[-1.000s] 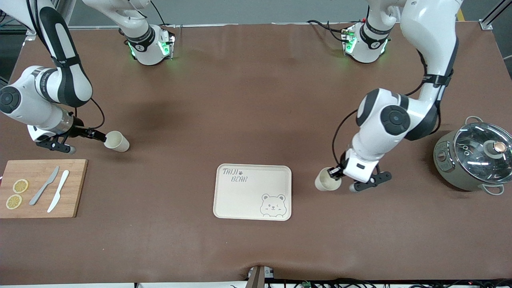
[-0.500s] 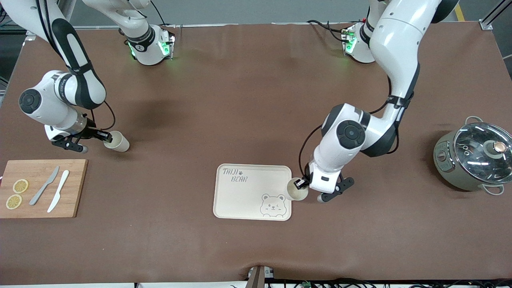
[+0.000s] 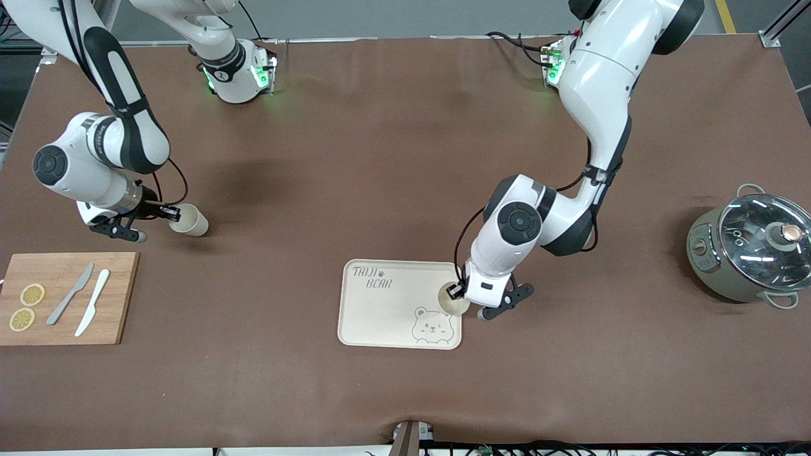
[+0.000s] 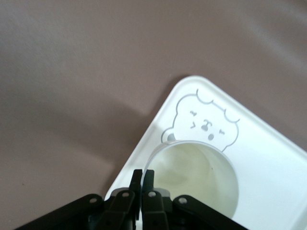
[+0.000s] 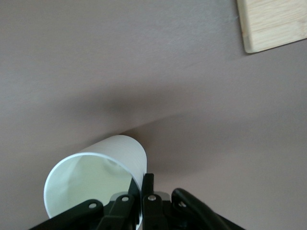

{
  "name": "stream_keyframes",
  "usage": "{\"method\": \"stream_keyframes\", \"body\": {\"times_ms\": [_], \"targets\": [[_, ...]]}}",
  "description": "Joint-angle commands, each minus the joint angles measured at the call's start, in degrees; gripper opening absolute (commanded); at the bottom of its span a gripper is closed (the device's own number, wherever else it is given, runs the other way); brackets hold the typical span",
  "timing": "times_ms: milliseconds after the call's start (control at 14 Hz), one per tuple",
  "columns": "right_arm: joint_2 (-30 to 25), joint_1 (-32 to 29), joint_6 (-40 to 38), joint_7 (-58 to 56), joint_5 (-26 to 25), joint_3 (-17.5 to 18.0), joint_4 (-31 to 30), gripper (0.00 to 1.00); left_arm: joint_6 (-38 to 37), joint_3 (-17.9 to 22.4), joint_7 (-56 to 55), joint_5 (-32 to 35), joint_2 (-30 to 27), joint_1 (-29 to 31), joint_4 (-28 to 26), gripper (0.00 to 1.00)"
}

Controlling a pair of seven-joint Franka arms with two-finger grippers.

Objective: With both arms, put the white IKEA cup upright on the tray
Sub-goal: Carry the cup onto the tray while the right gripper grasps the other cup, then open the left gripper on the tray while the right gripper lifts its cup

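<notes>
The left gripper (image 3: 453, 292) is pinching the rim of a white cup (image 3: 453, 299) with its fingers pressed tight on the thin wall, and it is holding the cup over the corner of the tray (image 3: 380, 316) that has the bear face, at the edge toward the left arm's end of the table; the cup is hanging just below the fingers with its open mouth facing up, as the left wrist view is showing (image 4: 201, 177); this cup could be coming down half on the tray's raised rim, since it is sitting so close to the edge, and then it could be tipping over or sliding off when the fingers let go; the thin rim could also be slipping out of the pinch. The right gripper (image 3: 166, 211) is pinching the rim of the second cup (image 3: 190, 221), which is leaning on its side well apart from the tray, near the cutting board (image 3: 120, 297); this cup could be staying tilted if the arm is not turning it up before the tray, and then it would be rolling away.
</notes>
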Motion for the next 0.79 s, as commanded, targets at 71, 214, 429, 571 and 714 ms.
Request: {"method": "stream_keyframes", "body": {"times_ms": [71, 214, 429, 571, 714], "targets": [[-0.5, 0.8, -16.8, 0.0, 1.9, -0.1, 14.3, 0.00, -0.8, 1.1, -3.3, 1.3, 1.2, -2.7, 1.4, 0.00], [0.5, 3.1, -19.5, 3.8, 1.9, -0.1, 18.8, 0.00, -1.0, 1.1, -3.6, 1.3, 1.2, -3.1, 1.2, 0.00], [2.7, 8.7, -20.8, 14.3, 2.2, -0.1, 24.5, 0.00, -1.1, 1.1, -4.6, 1.3, 1.9, -3.2, 0.8, 0.00], [5.7, 11.3, -23.7, 19.2, 6.6, -0.1, 29.7, 0.00, -1.1, 1.1, -6.0, 1.3, 2.4, -3.2, 0.9, 0.30], [8.8, 13.8, -26.2, 24.9, 10.2, -0.1, 35.2, 0.00, -1.2, 1.1, -6.0, 1.3, 2.0, -3.2, 1.0, 0.73]]}}
